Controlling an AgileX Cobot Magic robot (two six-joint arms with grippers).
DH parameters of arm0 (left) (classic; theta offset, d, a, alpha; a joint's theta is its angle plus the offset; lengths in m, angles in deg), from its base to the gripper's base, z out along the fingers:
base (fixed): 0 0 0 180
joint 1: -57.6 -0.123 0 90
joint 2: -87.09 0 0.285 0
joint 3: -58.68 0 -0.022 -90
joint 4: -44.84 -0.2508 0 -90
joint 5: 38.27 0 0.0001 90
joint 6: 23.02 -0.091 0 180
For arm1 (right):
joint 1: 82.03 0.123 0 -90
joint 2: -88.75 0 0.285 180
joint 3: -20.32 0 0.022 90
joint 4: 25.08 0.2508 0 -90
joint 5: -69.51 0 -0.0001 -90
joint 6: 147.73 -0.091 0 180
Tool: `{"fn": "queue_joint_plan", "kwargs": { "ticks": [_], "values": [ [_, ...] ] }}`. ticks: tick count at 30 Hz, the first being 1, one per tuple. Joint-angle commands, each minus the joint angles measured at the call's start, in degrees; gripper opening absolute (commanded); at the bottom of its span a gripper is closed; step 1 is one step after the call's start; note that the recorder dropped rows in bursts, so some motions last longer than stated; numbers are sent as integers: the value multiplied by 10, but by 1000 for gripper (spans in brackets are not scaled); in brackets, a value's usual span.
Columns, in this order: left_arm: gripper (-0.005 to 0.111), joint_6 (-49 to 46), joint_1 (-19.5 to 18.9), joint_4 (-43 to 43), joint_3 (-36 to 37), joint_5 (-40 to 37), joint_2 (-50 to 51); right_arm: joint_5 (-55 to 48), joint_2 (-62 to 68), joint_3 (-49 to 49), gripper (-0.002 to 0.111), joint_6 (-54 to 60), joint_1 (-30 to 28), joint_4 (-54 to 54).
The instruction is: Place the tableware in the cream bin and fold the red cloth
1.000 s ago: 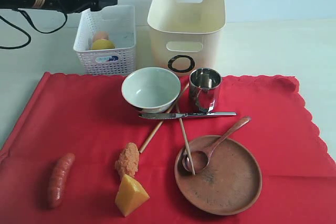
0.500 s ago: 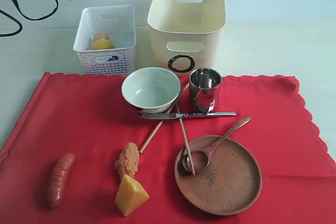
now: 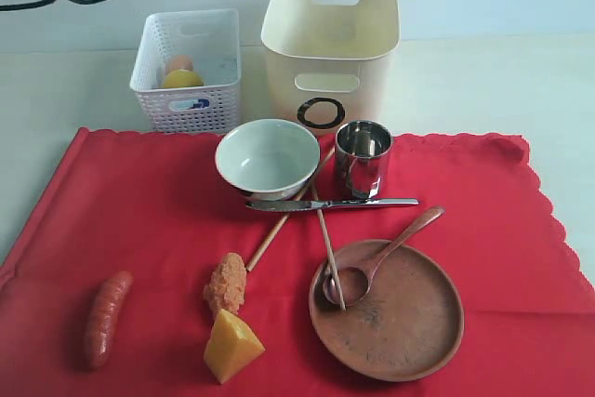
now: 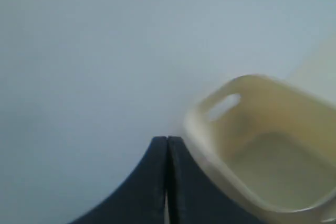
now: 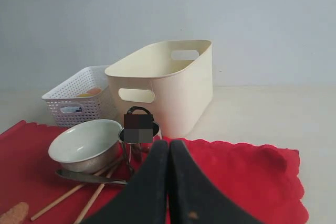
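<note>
The red cloth [image 3: 139,220] lies flat on the table [image 3: 465,81] and carries all the tableware. There is one bowl [image 3: 267,157] with one steel cup [image 3: 363,157] just beside it. One knife [image 3: 330,204] lies across two chopsticks [image 3: 327,253] in front of both. One wooden spoon [image 3: 386,253] rests its scoop in the single wooden plate [image 3: 409,323]. Three food pieces share the cloth: a sausage [image 3: 105,318], a breaded lump [image 3: 226,283] and a cheese wedge [image 3: 231,346]. Behind the cup stands the cream bin [image 3: 330,44]. The white basket [image 3: 186,72] beside it holds a lemon [image 3: 182,79] and an egg [image 3: 178,63]. Both tools are clenched, finger against finger: the left tool [image 4: 167,182] aloft near the bin, the right tool [image 5: 168,182] well above table height.
</note>
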Motion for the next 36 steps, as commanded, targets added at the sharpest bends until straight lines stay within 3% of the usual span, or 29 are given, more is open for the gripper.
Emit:
{"fn": "queue_joint_plan", "kwargs": {
  "ticks": [1, 4, 8, 18, 26, 31, 36],
  "values": [
    [0, -225, 19, 187, 10, -308, 2, 1, -4, -2, 0, -1, 1, -2],
    [0, -405, -2, 386, -16, -359, 18, 1, -4, -2, 0, -1, 1, -2],
    [0, -555, -21, 626, -42, -411, 28, 1, -4, -2, 0, -1, 1, -2],
    [0, -656, -16, 907, -41, -515, 28, 1, -4, -2, 0, -1, 1, -2],
    [0, -653, -2, 978, -29, -572, 29, 1, -4, -2, 0, -1, 1, -2],
    [0, -648, 78, 978, 28, -513, 17, 1, -4, -2, 0, -1, 1, -2],
    [1, -647, 92, 959, 66, -545, 19, 1, -4, -2, 0, -1, 1, -2]
  ]
}}
